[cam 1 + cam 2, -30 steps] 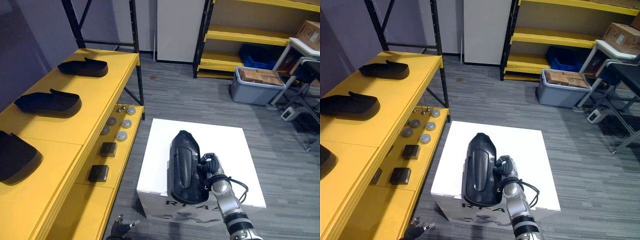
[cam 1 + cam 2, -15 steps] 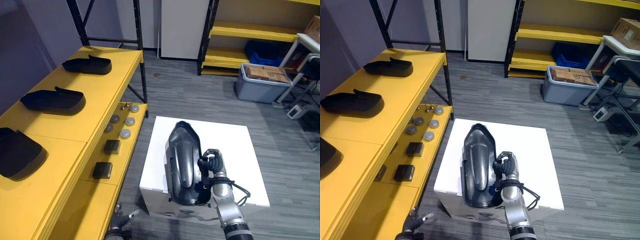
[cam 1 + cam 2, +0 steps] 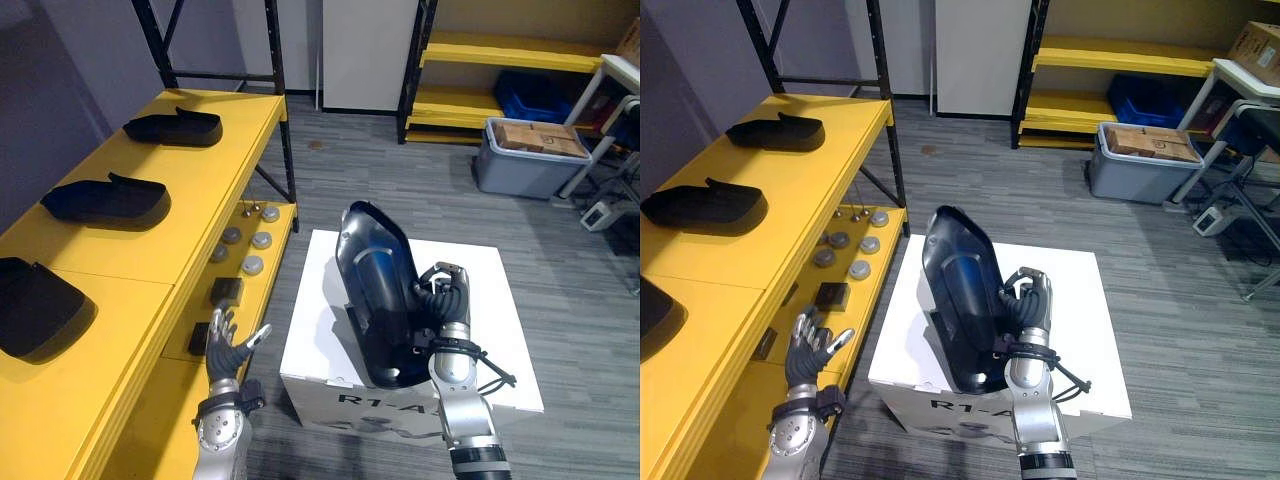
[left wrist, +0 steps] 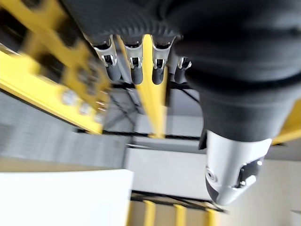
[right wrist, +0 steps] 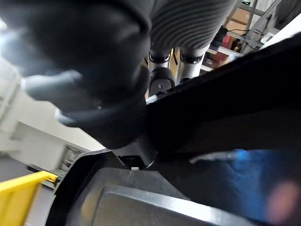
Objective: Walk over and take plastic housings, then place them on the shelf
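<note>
Gripping the glossy black plastic housing (image 3: 376, 290), my right hand (image 3: 446, 302) curls round its right edge; left hand (image 3: 227, 347) spread, near left. One-edge hold, I judge, risks twisting free.

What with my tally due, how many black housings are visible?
4: on the yellow shelf, far housing, middle housing, near housing; fourth housing in the right hand. More may be hidden.

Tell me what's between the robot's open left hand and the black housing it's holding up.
Between left hand and housing: a strip of grey floor and the white box's bare left part, in the left eye view.
</note>
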Motion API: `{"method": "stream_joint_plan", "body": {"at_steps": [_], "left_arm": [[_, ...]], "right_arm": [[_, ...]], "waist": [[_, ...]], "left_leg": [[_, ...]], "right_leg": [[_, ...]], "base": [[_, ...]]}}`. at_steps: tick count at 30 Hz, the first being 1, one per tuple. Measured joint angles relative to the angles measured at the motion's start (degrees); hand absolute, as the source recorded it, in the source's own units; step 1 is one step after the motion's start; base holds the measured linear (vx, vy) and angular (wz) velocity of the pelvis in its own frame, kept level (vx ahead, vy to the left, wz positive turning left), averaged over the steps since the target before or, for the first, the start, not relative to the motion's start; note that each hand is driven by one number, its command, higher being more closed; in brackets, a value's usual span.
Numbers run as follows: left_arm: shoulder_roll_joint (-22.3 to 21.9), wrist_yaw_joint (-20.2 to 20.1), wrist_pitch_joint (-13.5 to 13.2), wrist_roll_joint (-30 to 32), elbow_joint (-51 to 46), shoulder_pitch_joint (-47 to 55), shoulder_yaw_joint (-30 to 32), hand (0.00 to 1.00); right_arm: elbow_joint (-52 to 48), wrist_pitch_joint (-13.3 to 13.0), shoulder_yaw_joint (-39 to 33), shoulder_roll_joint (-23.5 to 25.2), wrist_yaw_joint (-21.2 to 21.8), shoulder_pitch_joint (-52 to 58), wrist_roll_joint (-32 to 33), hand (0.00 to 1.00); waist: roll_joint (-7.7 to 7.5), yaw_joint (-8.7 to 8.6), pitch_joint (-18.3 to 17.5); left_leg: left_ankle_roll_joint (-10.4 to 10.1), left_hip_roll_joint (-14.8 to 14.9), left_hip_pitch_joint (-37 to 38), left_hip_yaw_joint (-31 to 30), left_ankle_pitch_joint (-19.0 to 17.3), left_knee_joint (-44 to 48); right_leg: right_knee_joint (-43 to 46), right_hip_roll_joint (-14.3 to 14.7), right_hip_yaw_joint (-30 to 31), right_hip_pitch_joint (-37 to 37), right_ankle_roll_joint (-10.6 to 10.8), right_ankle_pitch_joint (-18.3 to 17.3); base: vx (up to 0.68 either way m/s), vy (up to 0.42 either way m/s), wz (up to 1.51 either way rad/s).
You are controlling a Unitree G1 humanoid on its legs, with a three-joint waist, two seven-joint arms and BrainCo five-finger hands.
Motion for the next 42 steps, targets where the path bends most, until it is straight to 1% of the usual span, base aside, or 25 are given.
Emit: {"method": "stream_joint_plan", "body": {"at_steps": [2,5,9,14,17,20,22,23,29,33,36,37,42], "left_arm": [[0.0,-0.1,-0.3,0.0,-1.2,-0.9,-2.3,0.00],[0.1,-0.6,-0.3,0.0,-1.2,-1.7,-5.1,0.00],[0.3,-1.2,-0.3,0.2,-1.0,-3.2,-8.8,0.00],[0.9,-1.2,-0.1,1.1,1.1,-6.7,-13.7,0.00],[1.1,-1.1,0.9,1.1,4.5,-8.9,-16.9,0.00],[0.9,-0.6,1.7,1.2,6.9,-11.3,-19.3,0.00],[0.9,0.3,1.9,1.2,8.1,-12.5,-19.7,0.00],[1.0,0.9,2.2,1.2,8.6,-13.2,-19.7,1.00],[1.3,4.0,2.7,1.0,10.4,-15.6,-20.5,1.00],[1.6,6.1,2.8,0.6,10.4,-16.2,-20.5,1.00],[2.5,7.8,3.3,-0.2,10.4,-16.6,-20.3,1.00],[2.6,8.0,3.7,-0.2,10.4,-16.7,-20.2,1.00],[2.8,7.9,4.9,-0.2,10.4,-16.8,-18.8,1.00]], "right_arm": [[-0.1,-0.5,0.2,0.0,-0.7,-0.3,0.7,1.00],[-0.1,-0.5,1.0,0.0,-0.9,-0.8,1.0,1.00],[-0.2,-0.6,1.8,-0.1,-1.7,-1.6,2.8,1.00],[-1.2,-0.8,4.7,-0.1,-2.0,-3.6,4.7,1.00],[-2.6,-1.1,8.9,-0.1,-2.0,-4.4,6.0,1.00],[-2.6,-1.2,10.4,0.1,-2.2,-5.9,7.1,1.00],[-2.6,-1.2,10.5,0.1,-2.4,-5.9,7.2,1.00],[-2.6,-1.2,10.7,0.1,-2.5,-5.9,7.4,1.00],[-2.6,-1.4,11.7,-0.4,-2.7,-5.8,9.7,1.00],[-2.6,-2.3,12.4,-0.8,-2.7,-5.8,11.6,1.00],[-2.6,-3.7,14.3,-2.6,-2.7,-5.2,13.8,1.00],[-2.6,-4.3,14.4,-2.9,-2.4,-4.8,14.9,0.00],[-1.9,-6.6,14.4,-3.0,-0.1,-2.8,19.7,0.00]], "waist": [[0.47,0.03,-0.5],[1.08,0.00,-1.3],[1.13,-0.01,-1.9],[1.17,-0.06,-2.1],[1.17,-0.06,-2.7],[1.14,-0.08,-2.8],[1.18,-0.07,-3.0],[1.17,-0.12,-3.1],[1.14,-0.18,-4.6],[1.13,-0.83,-5.0],[1.13,-1.44,-5.4],[1.16,-1.45,-5.5],[1.16,-1.51,-5.6]], "left_leg": [[0.0,0.0,0.0,0.0,0.0,0.1],[0.0,0.0,0.0,0.3,0.0,0.1],[0.0,0.1,0.0,0.5,0.0,0.3],[0.0,0.2,-0.2,1.0,-0.3,0.7],[0.0,0.2,-0.2,1.8,-0.3,0.7],[0.0,0.2,-0.3,1.9,-0.3,0.7],[0.0,0.1,-0.3,1.9,-0.3,0.7],[0.0,0.1,-0.4,1.9,-0.3,0.7],[0.0,0.1,-1.3,2.2,-0.3,0.7],[0.0,0.1,-1.2,2.3,-0.3,0.8],[0.0,0.1,-1.2,2.4,-0.3,0.8],[0.0,0.1,-1.2,2.4,-0.3,0.8],[0.0,0.2,-1.2,2.5,-0.3,1.0]], "right_leg": [[0.0,0.0,0.1,0.0,0.0,0.0],[0.0,0.1,0.5,-0.1,-0.1,0.1],[0.0,0.2,0.7,-0.1,-0.1,0.2],[0.0,0.3,1.3,-0.4,-0.1,0.4],[0.0,0.3,2.1,-0.8,0.0,0.5],[0.0,0.3,2.3,-1.0,0.0,0.6],[0.0,0.2,2.3,-1.0,0.0,0.7],[0.0,0.2,2.4,-1.1,0.0,0.7],[0.0,0.3,2.6,-2.1,0.0,0.9],[0.0,0.2,2.7,-2.1,0.1,0.9],[0.0,0.2,2.8,-2.1,0.1,1.0],[0.0,0.2,2.8,-2.1,0.1,1.0],[-0.1,0.2,2.9,-2.1,0.1,1.3]], "base": [[0.00,0.000,0.00],[-0.01,0.006,-0.03],[-0.01,0.002,-0.05],[-0.01,0.010,-0.06],[0.00,0.022,-0.11],[0.00,0.010,-0.06],[0.00,0.000,0.00],[0.00,0.000,0.00],[0.00,0.006,-0.01],[0.00,0.005,-0.01],[0.00,0.000,0.00],[0.00,0.000,0.00],[-0.02,0.008,0.00]]}}
